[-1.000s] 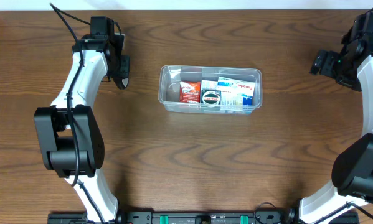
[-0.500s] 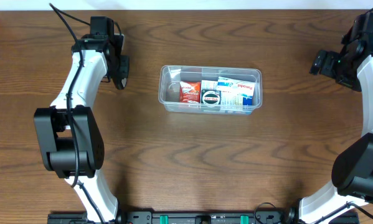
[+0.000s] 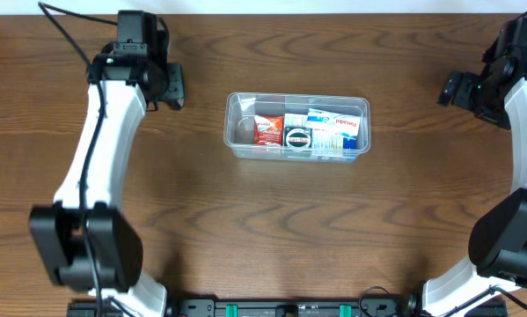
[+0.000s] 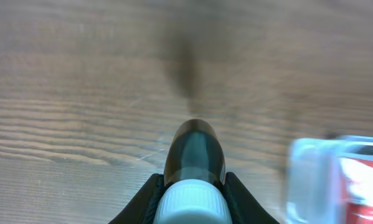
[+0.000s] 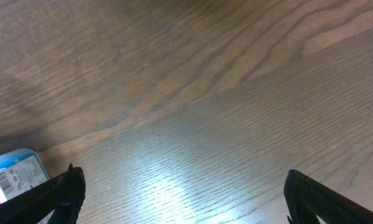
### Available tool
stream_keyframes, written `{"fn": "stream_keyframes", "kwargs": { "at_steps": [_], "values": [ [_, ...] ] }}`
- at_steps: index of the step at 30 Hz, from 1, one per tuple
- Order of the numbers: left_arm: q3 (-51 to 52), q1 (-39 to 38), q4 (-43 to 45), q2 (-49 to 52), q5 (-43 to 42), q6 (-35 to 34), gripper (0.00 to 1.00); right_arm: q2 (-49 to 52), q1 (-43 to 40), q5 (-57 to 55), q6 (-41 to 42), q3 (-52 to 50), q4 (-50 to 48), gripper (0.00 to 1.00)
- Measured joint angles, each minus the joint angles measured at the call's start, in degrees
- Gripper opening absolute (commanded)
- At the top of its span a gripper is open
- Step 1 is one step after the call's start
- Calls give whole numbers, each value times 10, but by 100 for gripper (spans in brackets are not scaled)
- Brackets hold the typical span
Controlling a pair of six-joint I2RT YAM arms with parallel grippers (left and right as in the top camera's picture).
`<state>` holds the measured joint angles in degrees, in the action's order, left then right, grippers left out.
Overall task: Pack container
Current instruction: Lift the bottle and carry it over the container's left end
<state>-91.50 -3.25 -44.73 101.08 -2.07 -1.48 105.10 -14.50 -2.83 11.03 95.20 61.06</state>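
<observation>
Clear container (image 3: 230, 123), dark white-capped bottle (image 4: 194, 152), brown table (image 3: 245, 229)

Dark white-capped bottle (image 4: 194, 149) in hand (image 4: 192, 194)

A brown wood-grain table (image 3: 272, 220) lies under everything.

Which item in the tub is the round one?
The black tin, mid-container, between the red packet and the blue-white boxes; those are all rectangular.
</observation>
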Motion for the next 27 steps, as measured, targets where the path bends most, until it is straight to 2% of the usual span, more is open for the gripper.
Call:
{"fn": "stream_keyframes", "kwargs": {
  "at_steps": [6,27],
  "values": [
    [0,-48,-9,-47,-10,-19,25,0,0,0,0,0,0,99],
    [0,-158,-30,-48,-16,-30,25,0,0,0,0,0,0,99]
  ]
}}
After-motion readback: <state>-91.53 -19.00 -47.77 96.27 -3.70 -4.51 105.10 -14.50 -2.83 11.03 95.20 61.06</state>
